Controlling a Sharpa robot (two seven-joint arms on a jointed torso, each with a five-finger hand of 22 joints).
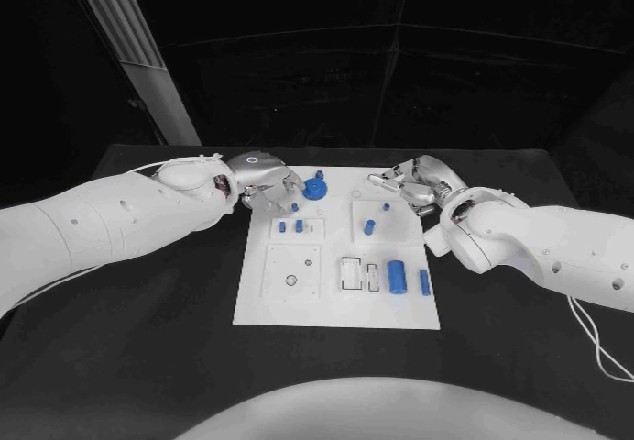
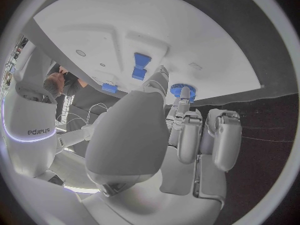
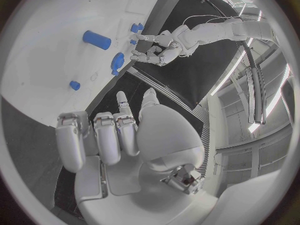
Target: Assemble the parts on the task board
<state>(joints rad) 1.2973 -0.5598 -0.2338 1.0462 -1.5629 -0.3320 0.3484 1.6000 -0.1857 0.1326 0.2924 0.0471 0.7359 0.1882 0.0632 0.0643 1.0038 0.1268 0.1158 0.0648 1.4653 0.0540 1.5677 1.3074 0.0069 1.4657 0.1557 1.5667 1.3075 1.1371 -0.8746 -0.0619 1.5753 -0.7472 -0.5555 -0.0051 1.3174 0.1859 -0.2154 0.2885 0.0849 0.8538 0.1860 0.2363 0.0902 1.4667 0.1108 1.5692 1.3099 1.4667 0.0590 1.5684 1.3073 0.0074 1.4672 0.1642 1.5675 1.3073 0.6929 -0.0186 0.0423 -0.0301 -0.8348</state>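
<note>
- Left robot hand (image 1: 265, 183) sits at the upper left corner of the task board (image 1: 337, 312), fingers open beside a round blue part (image 1: 314, 190). In the left wrist view the fingertips (image 2: 182, 102) meet that blue part (image 2: 182, 91) at the board edge; I read it as not held, the hand probably there to seat or turn it.
- Right robot hand (image 1: 412, 186) hangs over the board's upper right edge, fingers curled in, nothing in them — parked clear, I judge, so the left can work.
- Loose blue cylinders (image 1: 397, 273) lie lower right on the board, apparently waiting their turn; small blue pegs (image 1: 299, 225) stand upper centre.
- Board lies mid-frame on the black desk (image 1: 158, 312).
</note>
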